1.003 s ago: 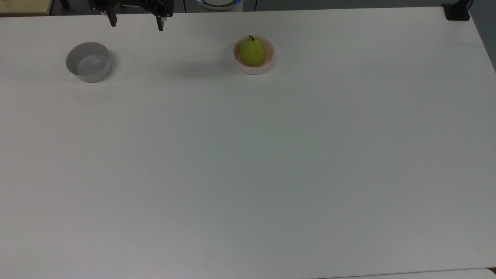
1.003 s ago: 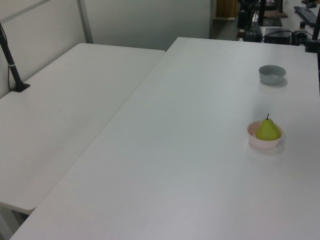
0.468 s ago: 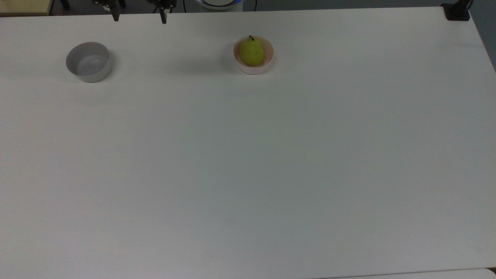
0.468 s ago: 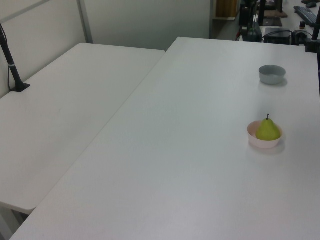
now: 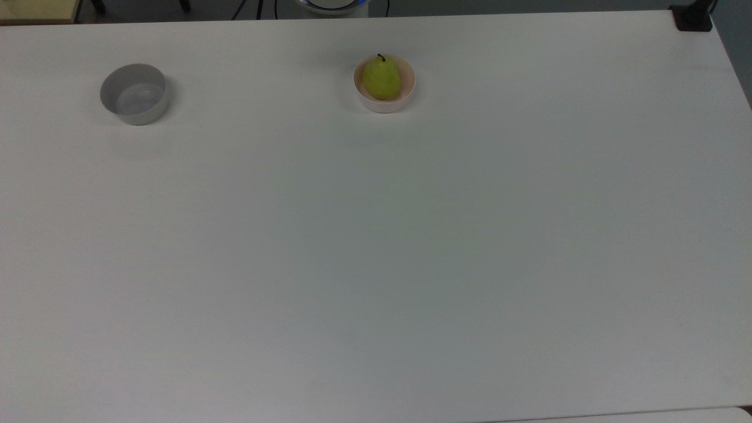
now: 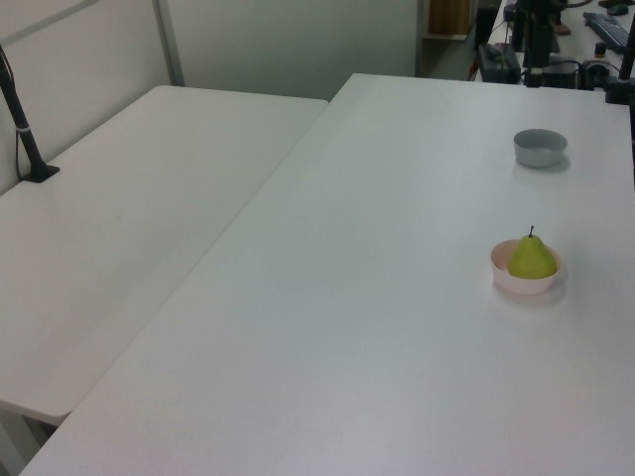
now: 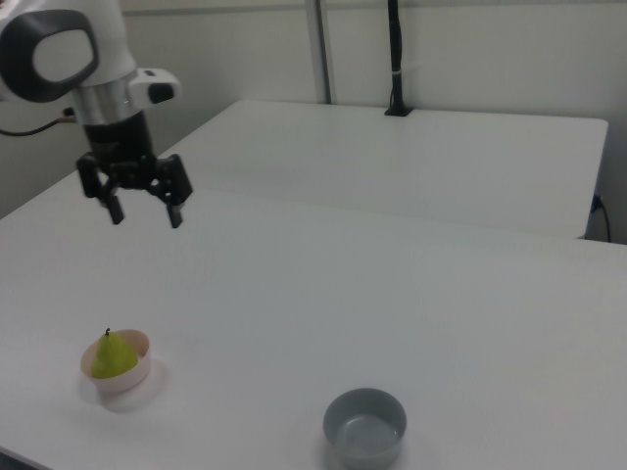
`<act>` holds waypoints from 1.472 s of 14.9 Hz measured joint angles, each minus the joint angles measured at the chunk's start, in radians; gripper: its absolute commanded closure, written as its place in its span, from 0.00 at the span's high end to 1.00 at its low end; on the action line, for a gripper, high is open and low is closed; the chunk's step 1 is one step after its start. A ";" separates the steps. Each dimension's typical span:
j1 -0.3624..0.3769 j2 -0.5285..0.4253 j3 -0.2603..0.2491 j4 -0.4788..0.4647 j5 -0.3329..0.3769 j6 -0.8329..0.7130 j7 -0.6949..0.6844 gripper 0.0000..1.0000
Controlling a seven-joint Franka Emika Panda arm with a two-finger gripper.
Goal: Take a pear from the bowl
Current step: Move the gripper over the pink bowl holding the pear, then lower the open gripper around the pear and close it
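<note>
Right view: jaws (image 7: 145,213) spread wide, empty, hanging high above the desk (image 7: 411,294), well apart from the pear (image 7: 114,356). Pear upright in the pink bowl (image 7: 118,377), stem up. Grey bowl (image 7: 365,427) well off toward the right view's right. Top view: pear (image 5: 382,79), pink bowl (image 5: 385,103), grey bowl (image 5: 135,94) in place; black fingertips seen at the top view's upper edge half a second ago are gone.

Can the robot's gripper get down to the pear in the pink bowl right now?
Probably yes. The gripper hangs open, high above the table, and nothing lies over the pear sitting in the bowl.
</note>
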 measured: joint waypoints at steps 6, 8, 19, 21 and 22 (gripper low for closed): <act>0.281 -0.071 -0.115 -0.134 -0.076 0.000 -0.015 1.00; 0.336 -0.070 -0.122 -0.182 -0.110 0.004 -0.037 1.00; 0.451 0.065 -0.167 -0.383 -0.140 0.290 -0.067 1.00; 0.461 0.099 -0.167 -0.392 -0.140 0.313 -0.067 1.00; 0.473 0.113 -0.167 -0.399 -0.140 0.314 -0.067 1.00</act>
